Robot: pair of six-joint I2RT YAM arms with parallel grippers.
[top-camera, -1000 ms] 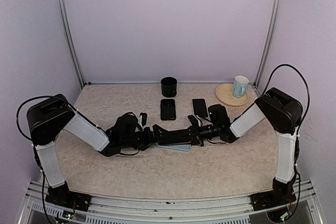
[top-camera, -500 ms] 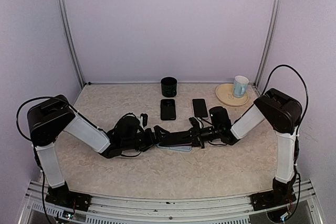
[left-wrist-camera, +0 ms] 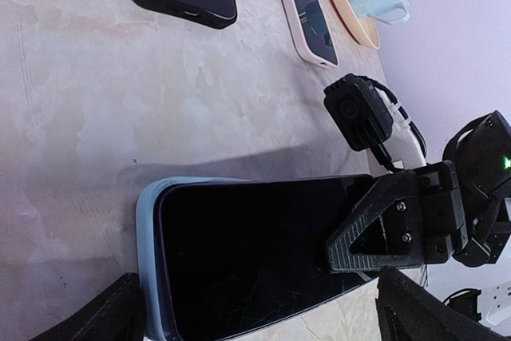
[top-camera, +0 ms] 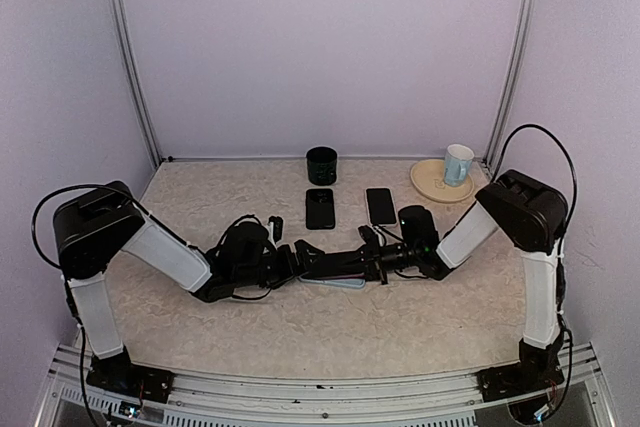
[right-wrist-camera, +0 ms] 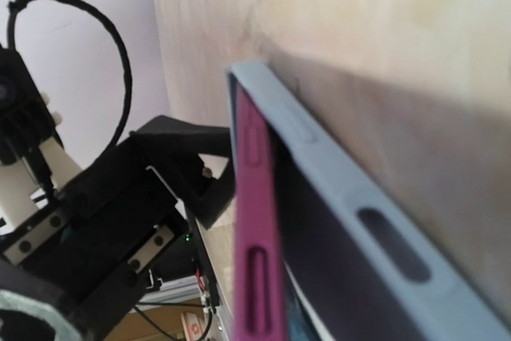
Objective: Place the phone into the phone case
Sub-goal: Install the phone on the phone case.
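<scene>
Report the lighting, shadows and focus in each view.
Top external: even soft light, sharp throughout. Left wrist: a broad shadow crosses the table beside the phone, whose dark screen shows fine scratches. Right wrist: the rim of the case blurs close to the lens; the table is washed out.

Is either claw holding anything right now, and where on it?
The right end effector appears shut on the phone at its raised end; its other end sits in the blue case. The left end effector is open, holding nothing.
</scene>
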